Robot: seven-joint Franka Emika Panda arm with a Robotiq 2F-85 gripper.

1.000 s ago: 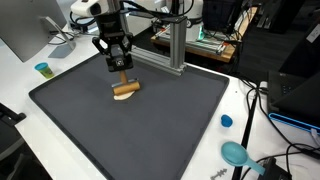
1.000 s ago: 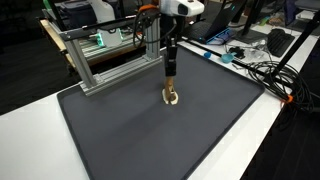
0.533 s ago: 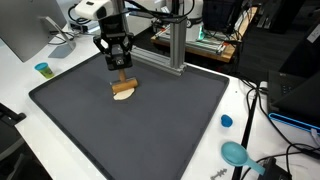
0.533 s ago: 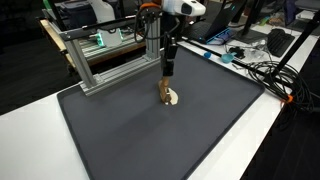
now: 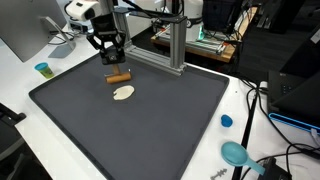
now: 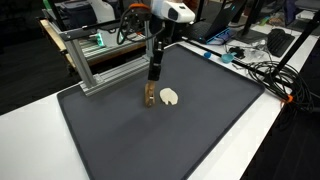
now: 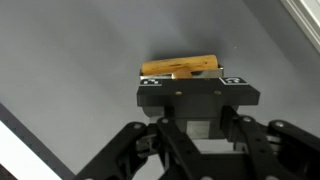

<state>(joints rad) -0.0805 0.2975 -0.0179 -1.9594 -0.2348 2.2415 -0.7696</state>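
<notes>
My gripper (image 5: 114, 66) hangs over the far part of the dark mat (image 5: 150, 130) and is shut on a short brown wooden piece (image 5: 118, 77), carried just above the mat. In the wrist view the brown piece (image 7: 180, 67) lies crosswise at my gripper (image 7: 182, 80), its handle mostly hidden by the fingers. A pale flat oval piece (image 5: 124, 94) lies on the mat close beside it, apart from the gripper. In an exterior view the brown piece (image 6: 148, 96) hangs under the gripper (image 6: 150, 84), with the pale piece (image 6: 170, 96) to its right.
An aluminium frame (image 5: 175, 45) stands at the mat's far edge, close behind the arm. A small blue cup (image 5: 42, 69), a blue cap (image 5: 226, 121) and a teal object (image 5: 236, 153) sit on the white table around the mat. Cables (image 6: 255, 70) run along one side.
The gripper has moved the brown piece off the pale piece and carried it away toward the frame. The pale piece stays on the mat.
</notes>
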